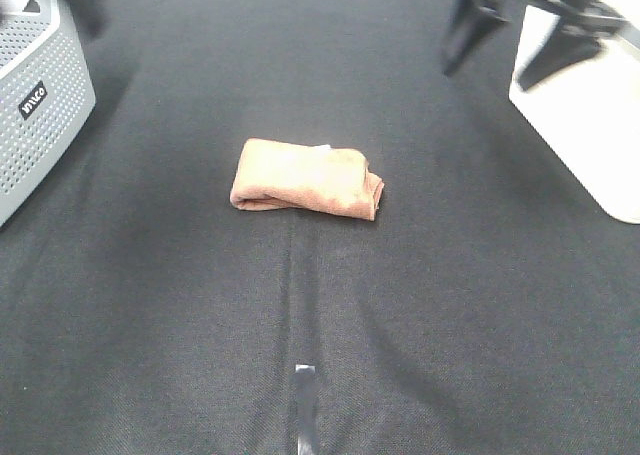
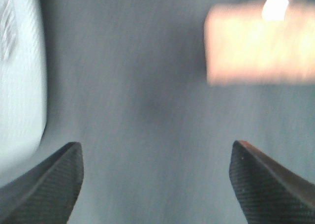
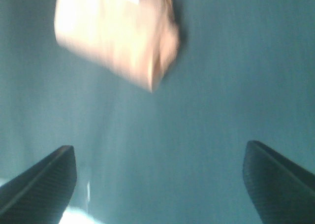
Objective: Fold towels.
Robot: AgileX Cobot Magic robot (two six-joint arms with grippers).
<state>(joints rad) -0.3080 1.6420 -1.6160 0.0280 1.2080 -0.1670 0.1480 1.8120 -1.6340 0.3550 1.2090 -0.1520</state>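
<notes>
Towel sits folded into a compact bundle mid-cloth, well clear of both sets of fingers. Small white tag pokes out on the far long edge. Right end looks rolled and thicker than the left, so layers aren't flush there.

Left gripper: fingers spread wide, nothing btwn them, only bare black tablecloth. Towel is out ahead of the tips and off toward the right finger, not in line w/ the gap. Right gripper: also wide open and empty, towel out ahead and over toward the left finger. In the high view it hangs up near the white bin, tips off the cloth. Grey perforated crate is next to my left arm.

My read: fold looks about done, so risk is mostly in undoing it.
- If I go back in for a tidy-up, a finger dragging the top layer could peel the bundle open, esp. at the bulky right end.
- Pinching too deep could grab tablecloth w/ the towel and shift it all.
- Both wrist views are smeared, so I can't judge tip height. Descending on that is a blind poke.
- Left arm swinging wide could clip the crate; right could clip the bin.
</notes>
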